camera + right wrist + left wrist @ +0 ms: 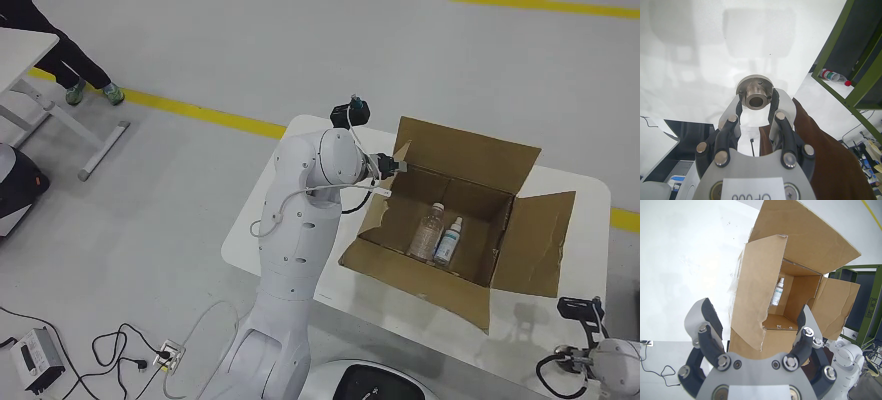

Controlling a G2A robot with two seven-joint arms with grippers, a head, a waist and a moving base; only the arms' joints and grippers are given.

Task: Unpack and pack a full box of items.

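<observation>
The white counter (390, 300) carries the open cardboard box (450, 225), flaps splayed, with a green-framed rack (871, 313) beyond it. The torn near flap (757, 291) stands right before the left end effector (756, 305), fingers spread wide and empty, and partly masks the interior. Inside lie a clear plastic bottle (427, 230) and a spray bottle (449, 241), side by side. The right end effector (756, 98) straddles a flanged metal collar (755, 91).
</observation>
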